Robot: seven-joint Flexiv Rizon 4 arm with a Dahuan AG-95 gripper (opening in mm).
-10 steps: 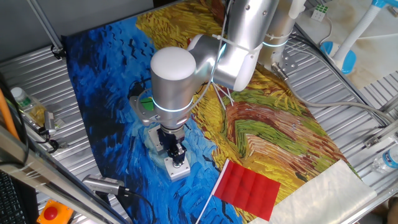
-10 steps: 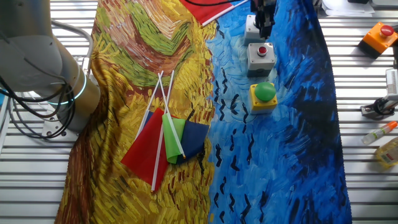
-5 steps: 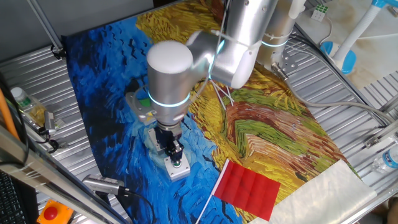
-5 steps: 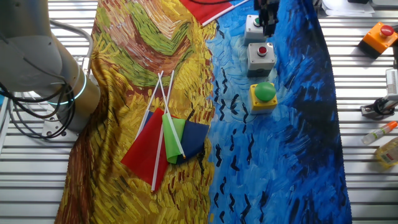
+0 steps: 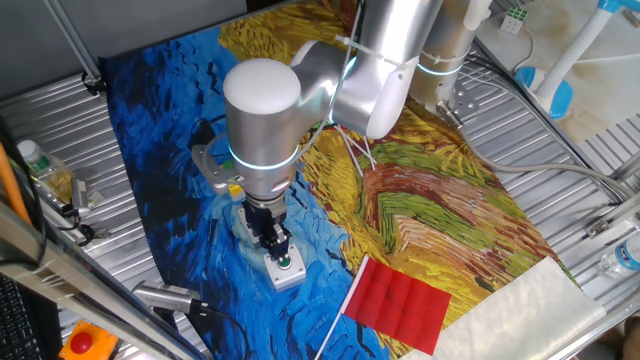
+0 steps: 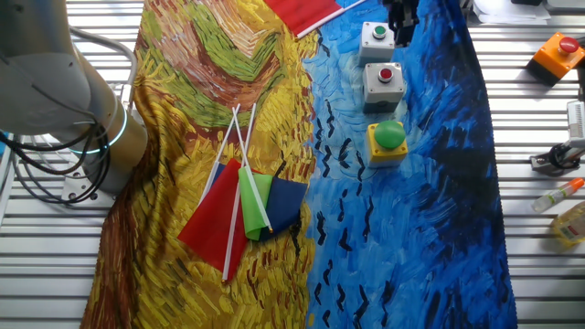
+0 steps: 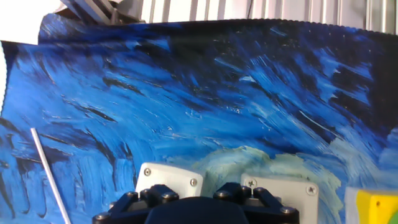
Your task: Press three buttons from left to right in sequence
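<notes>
Grey box with the green cap (image 6: pixel 378 34) sits top centre; your gripper (image 6: pixel 402 23) hangs just right of it, and I cannot tell how wide it is open

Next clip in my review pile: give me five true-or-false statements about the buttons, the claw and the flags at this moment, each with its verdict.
1. The three button boxes stand in a row on the blue part of the cloth. True.
2. The claw rests on the yellow box's green dome. False: it is up at the far end of the row, beside the grey box with the green cap.
3. The grey box with the red cap is the middle one. True.
4. The orange box sits on the cloth. False: it is off the cloth, on the metal table.
5. All flags lie in one bundle. False: a red flag lies apart from the flag bundle.
</notes>
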